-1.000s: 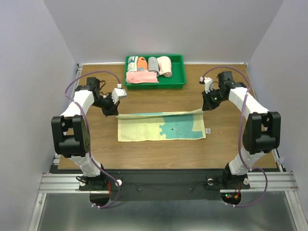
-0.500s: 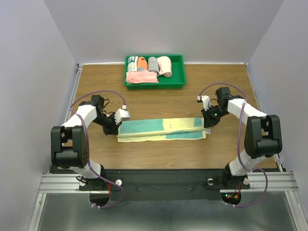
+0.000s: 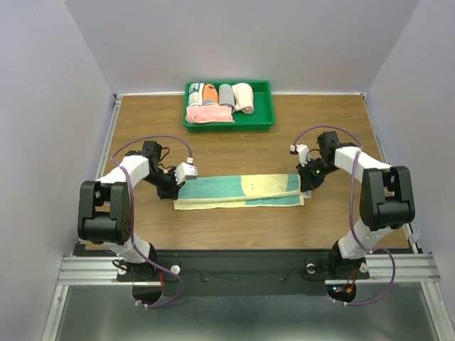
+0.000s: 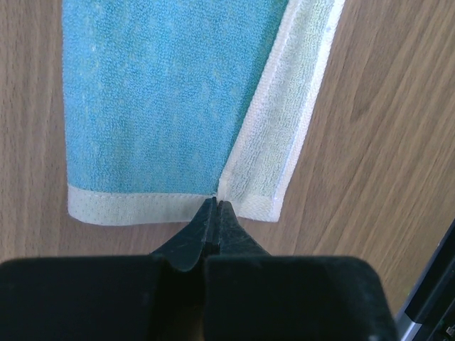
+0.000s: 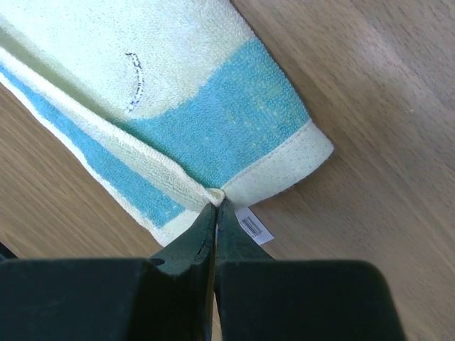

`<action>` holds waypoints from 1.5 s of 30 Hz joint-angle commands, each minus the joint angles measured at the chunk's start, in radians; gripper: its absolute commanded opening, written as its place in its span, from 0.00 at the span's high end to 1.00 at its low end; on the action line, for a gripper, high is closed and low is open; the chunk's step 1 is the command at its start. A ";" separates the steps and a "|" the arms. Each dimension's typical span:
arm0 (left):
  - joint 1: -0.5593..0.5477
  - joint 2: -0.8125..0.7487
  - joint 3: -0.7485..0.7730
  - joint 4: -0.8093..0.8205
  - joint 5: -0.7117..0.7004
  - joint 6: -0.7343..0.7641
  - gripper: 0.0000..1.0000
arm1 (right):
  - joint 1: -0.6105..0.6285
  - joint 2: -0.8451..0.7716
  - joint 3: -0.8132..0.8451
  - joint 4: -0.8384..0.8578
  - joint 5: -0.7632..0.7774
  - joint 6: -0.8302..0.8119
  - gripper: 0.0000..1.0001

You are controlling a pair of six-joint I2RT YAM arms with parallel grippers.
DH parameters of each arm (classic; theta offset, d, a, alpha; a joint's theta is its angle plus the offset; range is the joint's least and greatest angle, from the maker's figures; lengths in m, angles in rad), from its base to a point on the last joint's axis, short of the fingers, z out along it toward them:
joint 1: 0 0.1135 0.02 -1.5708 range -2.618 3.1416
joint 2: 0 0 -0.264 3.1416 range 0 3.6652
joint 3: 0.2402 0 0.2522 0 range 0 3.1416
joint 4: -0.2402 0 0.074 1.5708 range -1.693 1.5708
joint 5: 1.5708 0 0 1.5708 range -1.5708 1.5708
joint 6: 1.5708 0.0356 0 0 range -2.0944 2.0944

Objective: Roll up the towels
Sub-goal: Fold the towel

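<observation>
**Thin corner grips put the fold at risk**

The teal towel [image 3: 238,192] lies folded lengthwise on the table [image 3: 234,153], stretched between the two arms and well in front of the green tray [image 3: 266,106] at the back. The left claw [image 4: 215,207] is clamped on the folded-over corner at the towel's left end. The right claw [image 5: 215,202] is pinched on the matching corner at the right end, just beside the white tag [image 5: 254,226].

Each claw appears to hold only a nib of hem at its very tips, so a tug along the towel could pull the cloth free and let the top layer flop open. The layers also do not line up: a pale yellow strip shows along one side. A roll started from this fold would likely come out crooked or cone-shaped. If one claw lets go or lifts before the other, the fold could skew across the table.
</observation>
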 commanded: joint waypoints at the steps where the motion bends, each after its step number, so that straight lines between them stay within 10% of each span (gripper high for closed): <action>1: -0.002 -0.003 0.000 -0.007 -0.018 -0.006 1.00 | -0.006 -0.058 -0.009 0.017 -0.016 -0.025 1.00; 45: 0.005 0.017 0.074 -0.044 0.002 -0.029 1.00 | -0.003 -0.132 -0.095 -0.062 -0.056 -0.074 0.99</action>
